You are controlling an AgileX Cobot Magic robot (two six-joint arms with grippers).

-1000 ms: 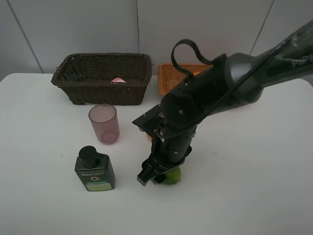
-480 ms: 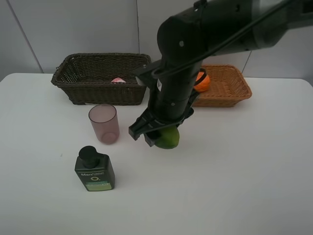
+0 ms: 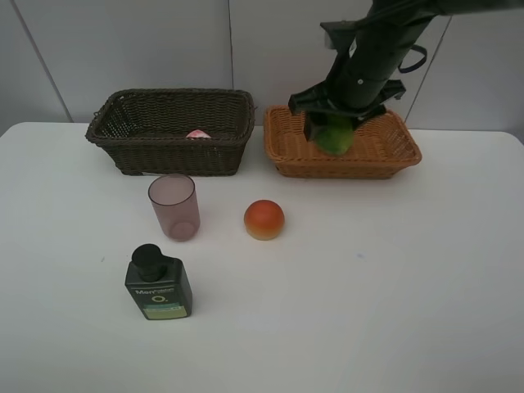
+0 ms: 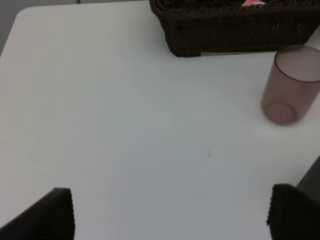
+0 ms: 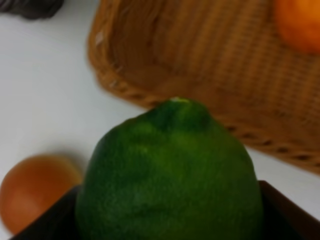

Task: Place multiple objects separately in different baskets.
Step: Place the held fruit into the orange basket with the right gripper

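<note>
The white table [image 3: 426, 311] fills your scene, operator. Your right arm reaches in from the far right, and the right gripper [image 3: 333, 129] hangs above the light orange-tan basket [image 3: 393, 155], its jaws pinching the green fruit [image 3: 336, 139] from both sides. That fruit sits in the air over the basket's left half, clear of the weave.

To the left, along the far edge, you have the dark brown basket [image 3: 164, 147], deeper, its right end just beside the tan one.

The left gripper [image 4: 170, 215] is spread wide and holds nothing. Its two dark fingers [image 4: 52, 215] frame bare table at the left side, with the dark basket beyond.

Near you on the left stands the dark green pump bottle [image 3: 157, 285], upright, label facing you. Just beyond it is the translucent purple-pink cup [image 3: 173, 206], upright and apart from the bottle.

The red-orange round fruit [image 3: 264, 219] rests on the table to the right of the cup, in front of the gap between the baskets.

In the right wrist view the orange [image 5: 299, 20] lies inside the tan basket.

Smallest of all is the pink white-capped bottle [image 3: 196, 133], which just peeks over the near wall inside the dark basket.
</note>
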